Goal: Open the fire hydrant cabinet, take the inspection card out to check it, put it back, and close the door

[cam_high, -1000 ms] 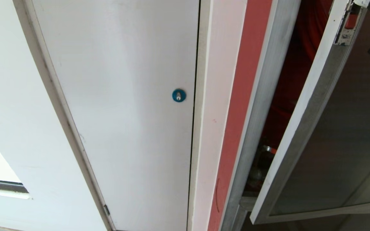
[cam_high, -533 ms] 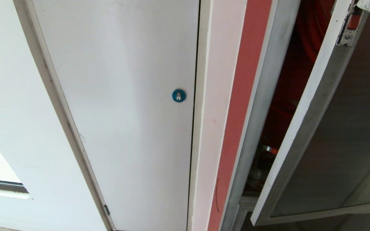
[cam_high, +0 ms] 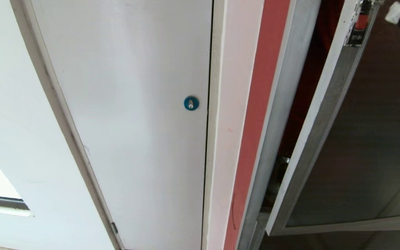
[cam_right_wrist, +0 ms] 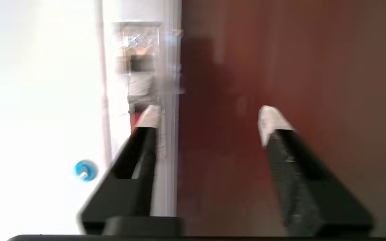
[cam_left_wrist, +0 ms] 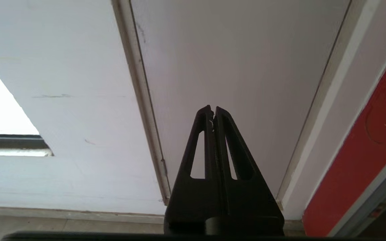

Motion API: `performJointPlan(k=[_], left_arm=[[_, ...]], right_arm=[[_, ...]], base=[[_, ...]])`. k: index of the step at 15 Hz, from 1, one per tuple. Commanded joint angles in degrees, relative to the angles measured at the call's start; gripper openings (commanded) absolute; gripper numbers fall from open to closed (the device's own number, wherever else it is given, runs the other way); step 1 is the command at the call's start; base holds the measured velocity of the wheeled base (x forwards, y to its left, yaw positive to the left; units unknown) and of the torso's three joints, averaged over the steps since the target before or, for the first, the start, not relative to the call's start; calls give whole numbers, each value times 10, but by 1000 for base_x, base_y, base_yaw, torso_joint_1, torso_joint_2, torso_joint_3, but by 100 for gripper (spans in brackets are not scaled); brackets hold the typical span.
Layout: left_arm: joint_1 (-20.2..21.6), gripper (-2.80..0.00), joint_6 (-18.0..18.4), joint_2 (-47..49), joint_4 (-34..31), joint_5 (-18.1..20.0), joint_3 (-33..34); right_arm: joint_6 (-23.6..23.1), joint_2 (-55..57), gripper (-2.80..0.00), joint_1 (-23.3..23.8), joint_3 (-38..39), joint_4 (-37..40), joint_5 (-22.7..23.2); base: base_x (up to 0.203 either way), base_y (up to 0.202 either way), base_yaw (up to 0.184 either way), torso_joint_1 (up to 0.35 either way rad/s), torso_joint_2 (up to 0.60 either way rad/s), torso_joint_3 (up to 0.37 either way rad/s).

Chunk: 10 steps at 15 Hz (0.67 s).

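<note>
The door hangs ajar, long edge upright, against a white wall; right gripper spread wide, empty.

Door is standing ajar, leaving only a narrow wedge-shaped gap between its frame edge and the cabinet frame; gap is narrowing toward the bottom. Red latch is sticking out at the door edge near the top. Right gripper is hanging with fingers spread, in front of the dark glass, nothing between them. White door is lying flat and shut on the left.
</note>
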<state>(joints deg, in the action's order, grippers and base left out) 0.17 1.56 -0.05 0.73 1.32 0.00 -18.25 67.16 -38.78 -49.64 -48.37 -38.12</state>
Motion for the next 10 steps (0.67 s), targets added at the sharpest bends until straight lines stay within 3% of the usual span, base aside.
performJointPlan(k=[1, 10], left_arm=[[0, -280, 0, 0, 1, 0, 6], [0, -280, 0, 0, 1, -1, 6]], right_arm=[[-1, 0, 0, -2, 4, -1, 6], [-1, -12, 0, -2, 16, -1, 6]], base=[[0, 0, 0, 0, 0, 0], [0, 0, 0, 0, 0, 0]])
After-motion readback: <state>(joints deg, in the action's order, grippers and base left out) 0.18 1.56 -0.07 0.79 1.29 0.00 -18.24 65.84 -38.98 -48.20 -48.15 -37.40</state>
